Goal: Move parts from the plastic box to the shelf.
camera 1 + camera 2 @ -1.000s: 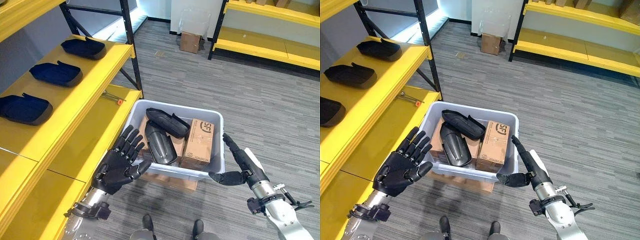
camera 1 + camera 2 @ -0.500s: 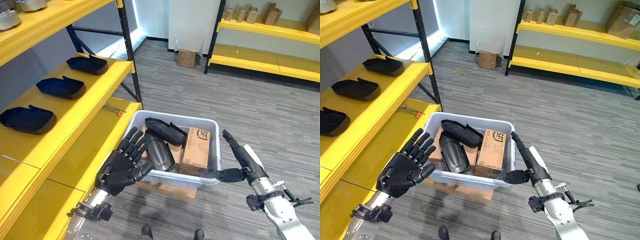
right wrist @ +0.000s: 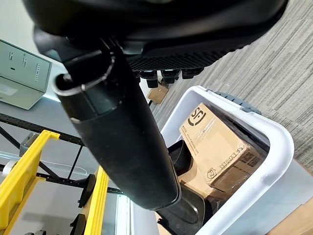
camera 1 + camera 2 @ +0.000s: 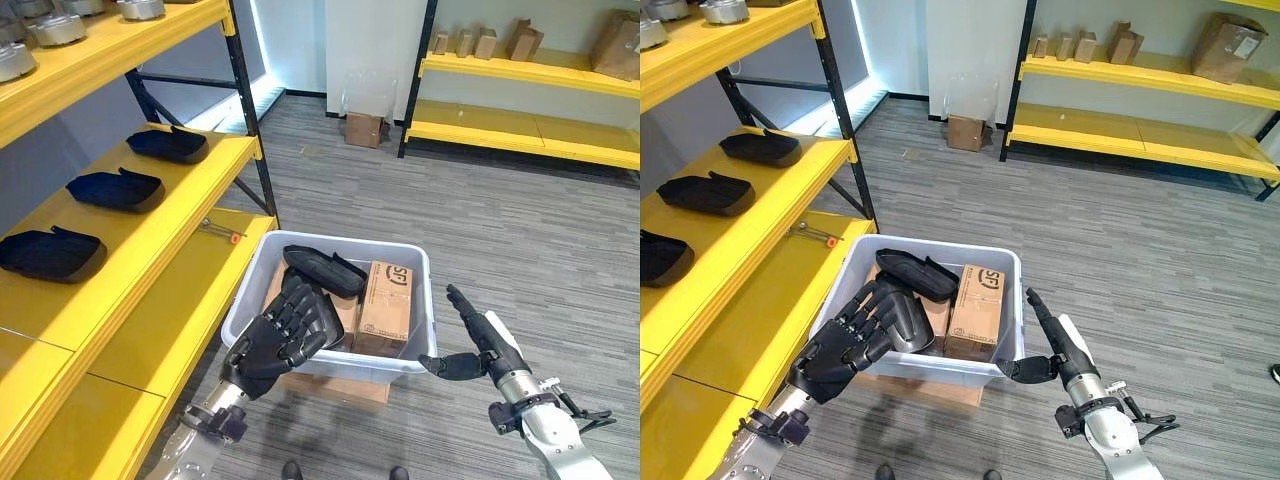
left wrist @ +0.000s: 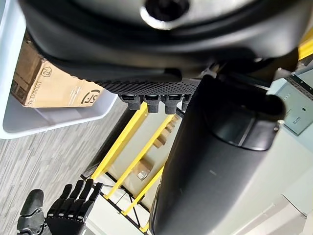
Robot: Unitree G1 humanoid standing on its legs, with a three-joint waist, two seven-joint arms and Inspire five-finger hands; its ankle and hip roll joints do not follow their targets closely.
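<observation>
Two black parts (image 4: pixel 322 268) remain in my plastic box (image 4: pixel 405 366). Left hand (image 4: pixel 285 335) reaches in, fingers relaxed; right hand (image 4: pixel 472 345) hovers released. Next, I grasp one for the shelf (image 4: pixel 170 250).

A grey wood-pattern floor (image 4: pixel 520 240) runs across the room. Along the left stands a yellow rack (image 4: pixel 150 215) on black posts (image 4: pixel 248 110), its boards stepping down toward the middle. Against the far wall (image 4: pixel 970 40), which is pale, a second yellow rack (image 4: pixel 1140 75) carries several brown cartons (image 4: pixel 1225 45). A small carton (image 4: pixel 364 128) sits on the floor by that wall. A strip of bright light (image 4: pixel 258 95) lies along the floor at the far left.
</observation>
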